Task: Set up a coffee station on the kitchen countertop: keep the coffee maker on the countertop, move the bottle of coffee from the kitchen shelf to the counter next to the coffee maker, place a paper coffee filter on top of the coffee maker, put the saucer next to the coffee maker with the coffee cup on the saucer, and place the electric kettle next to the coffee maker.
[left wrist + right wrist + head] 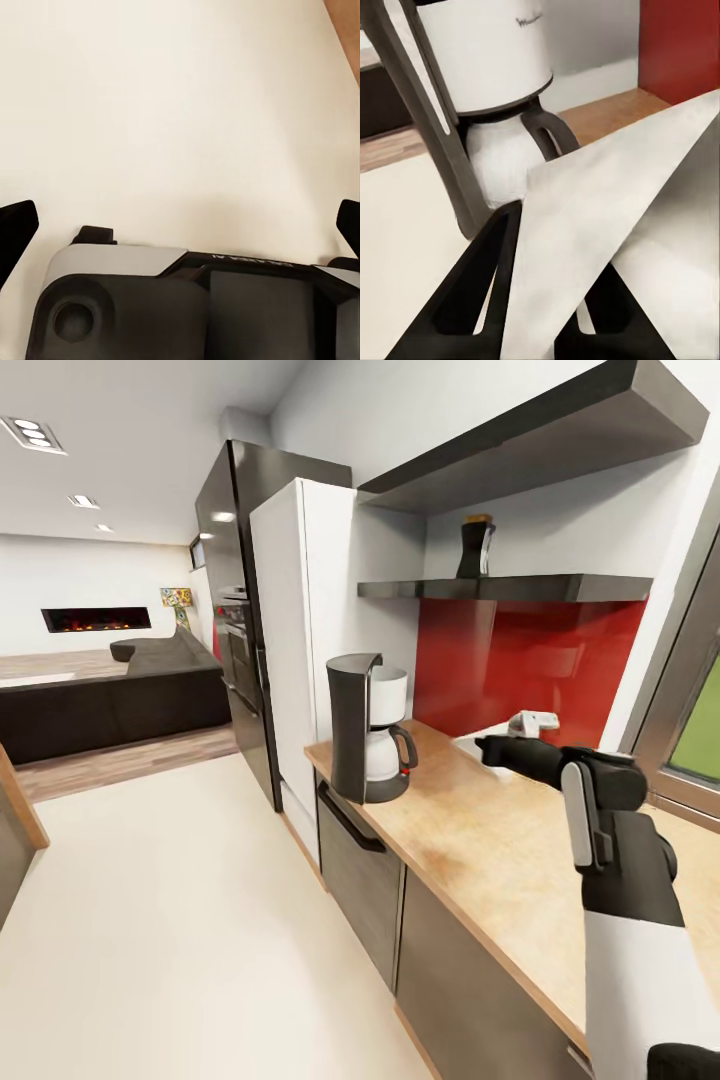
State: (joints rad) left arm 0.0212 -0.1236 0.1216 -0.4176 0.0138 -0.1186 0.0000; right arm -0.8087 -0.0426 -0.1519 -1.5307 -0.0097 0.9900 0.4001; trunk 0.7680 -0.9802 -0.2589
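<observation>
1. So the coffee maker is sitting on the bench near its end.
2. Bottle of coffee is standing up on the kitchen shelf.
3. Right gripper is pinching the paper coffee filter just beside the maker.
4. Left gripper is hanging wide open over the floor.

One coffee maker stands on one countertop, ahead of the right gripper, which pinches one paper coffee filter. One bottle of coffee rests on the lower of two kitchen shelves.
</observation>
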